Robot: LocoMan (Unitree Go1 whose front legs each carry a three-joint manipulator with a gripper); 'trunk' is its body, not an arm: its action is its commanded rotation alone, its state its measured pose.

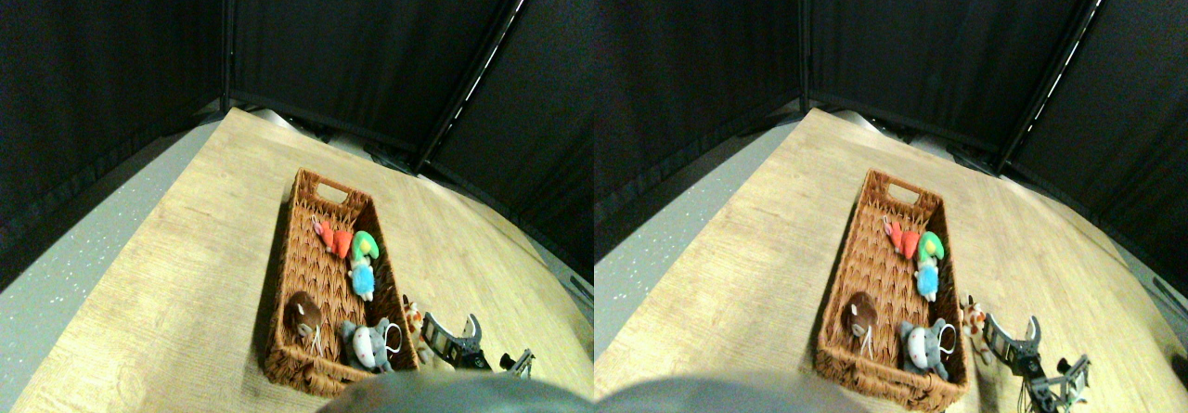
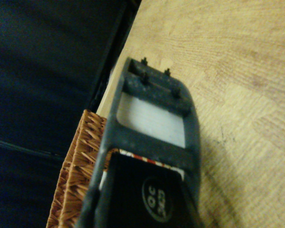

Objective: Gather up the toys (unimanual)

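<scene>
While one long wicker basket (image 1: 316, 274) is lying on the wooden table (image 1: 167, 274) in the middle of the stereo pair's left half, six toys are showing in all: five inside the basket and one outside it. Going left to right, a brown toy (image 1: 303, 316) is sitting near the basket's lower end, a red toy (image 1: 332, 238) is lying toward the upper end, a green toy (image 1: 365, 244) is resting just beside it with a blue toy (image 1: 362, 281) touching below, and a grey toy (image 1: 371, 343) with a string loop is lying in the lower right corner. A white-orange toy (image 1: 412, 314) is lying on the table just outside the basket's right wall. The right gripper (image 1: 457, 339) is reaching in at the lower right, just beside that toy; its jaws are standing spread and holding nothing. In the wrist view, the dark jaw frame is lying over the table (image 2: 247, 95) beside the basket wall (image 2: 78, 161). Black curtains (image 1: 371, 42) are hanging behind the table.
</scene>
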